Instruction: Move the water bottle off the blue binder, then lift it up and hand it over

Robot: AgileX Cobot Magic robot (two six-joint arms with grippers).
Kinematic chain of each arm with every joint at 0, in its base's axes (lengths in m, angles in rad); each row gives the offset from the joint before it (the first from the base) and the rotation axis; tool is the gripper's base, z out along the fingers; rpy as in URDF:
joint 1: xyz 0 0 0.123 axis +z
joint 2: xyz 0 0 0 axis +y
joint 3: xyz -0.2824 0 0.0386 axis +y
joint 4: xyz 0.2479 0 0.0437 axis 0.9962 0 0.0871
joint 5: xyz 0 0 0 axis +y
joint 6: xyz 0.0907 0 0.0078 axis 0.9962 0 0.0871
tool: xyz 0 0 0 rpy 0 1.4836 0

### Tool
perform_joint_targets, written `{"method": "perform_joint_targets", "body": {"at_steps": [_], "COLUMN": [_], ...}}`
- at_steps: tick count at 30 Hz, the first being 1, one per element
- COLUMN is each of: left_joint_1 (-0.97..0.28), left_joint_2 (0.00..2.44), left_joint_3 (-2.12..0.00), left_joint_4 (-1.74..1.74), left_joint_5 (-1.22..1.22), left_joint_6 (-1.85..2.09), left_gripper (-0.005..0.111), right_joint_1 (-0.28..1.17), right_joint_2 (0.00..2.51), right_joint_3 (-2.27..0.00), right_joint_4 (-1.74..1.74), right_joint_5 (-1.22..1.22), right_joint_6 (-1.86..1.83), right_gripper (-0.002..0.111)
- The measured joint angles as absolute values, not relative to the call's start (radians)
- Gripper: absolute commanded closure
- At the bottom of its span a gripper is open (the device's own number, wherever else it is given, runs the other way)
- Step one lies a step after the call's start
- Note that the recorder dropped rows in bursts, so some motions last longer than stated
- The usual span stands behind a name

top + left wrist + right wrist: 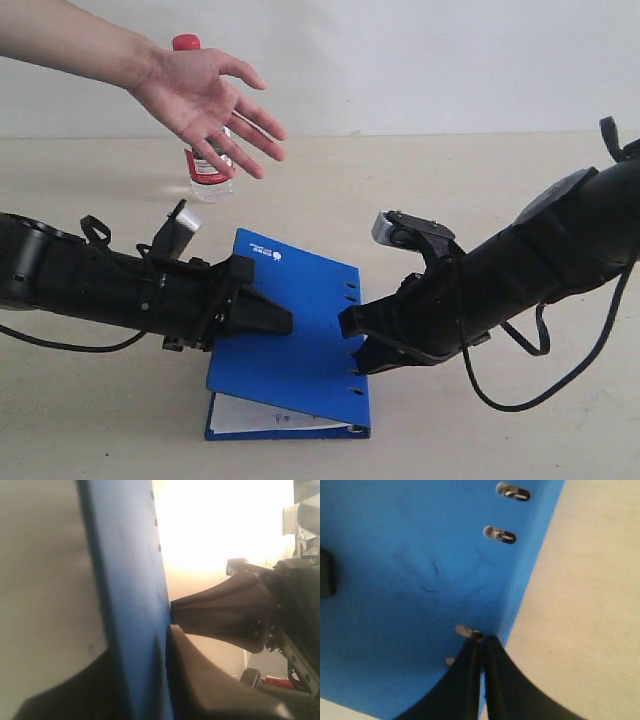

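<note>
The blue binder (300, 345) lies tilted at the table's middle, white pages showing at its near edge. My left gripper (272, 318) is shut on its left side; in the left wrist view the blue cover (132, 580) runs between the fingers (200, 675) of my left gripper (142, 645). My right gripper (352, 328) grips the ring-slot edge, its jaws almost together on the cover (420, 580) at the gripper's tips (481, 642). The water bottle (208, 172) stands upright on the table behind the binder, off it, red cap up, partly hidden by a person's hand.
A person's open hand (205, 100) reaches in from the upper left, palm out, in front of the bottle. A pale wall rises behind the beige table (480, 190). My right arm's cable (540, 345) hangs at the right.
</note>
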State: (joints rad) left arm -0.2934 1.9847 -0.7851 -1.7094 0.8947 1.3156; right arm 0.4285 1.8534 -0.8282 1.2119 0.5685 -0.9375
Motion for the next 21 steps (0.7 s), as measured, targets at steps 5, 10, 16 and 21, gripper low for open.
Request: {"method": "perform_joint_targets", "body": {"at_steps": [5,10,16,21], "left_joint_1": [-0.290,-0.253,-0.220,-0.218], "left_joint_2": [1.991,1.974,1.961,1.961], "left_joint_3": [-0.785,-0.781,-0.781,-0.781], "left_joint_4": [-1.699,-1.695,-1.712,-1.720], "left_joint_5": [0.919,0.997,1.101,1.116], "left_joint_6": [1.329,1.358,1.394,1.403], "left_gripper": [0.102,0.102,0.102,0.102], "right_joint_1": [0.428,0.428,0.428,0.428], "right_joint_2": [1.799,1.651,1.510,1.497], "right_joint_3": [-0.826,-0.826,-0.826,-0.789], "right_joint_4": [1.199,1.163,1.033,0.945], "right_joint_5": [0.568,0.552,0.543,0.483], "right_joint_6": [-0.954,-0.952,-0.886,-0.771], "right_gripper": [0.089,0.031,0.003,0.003]}}
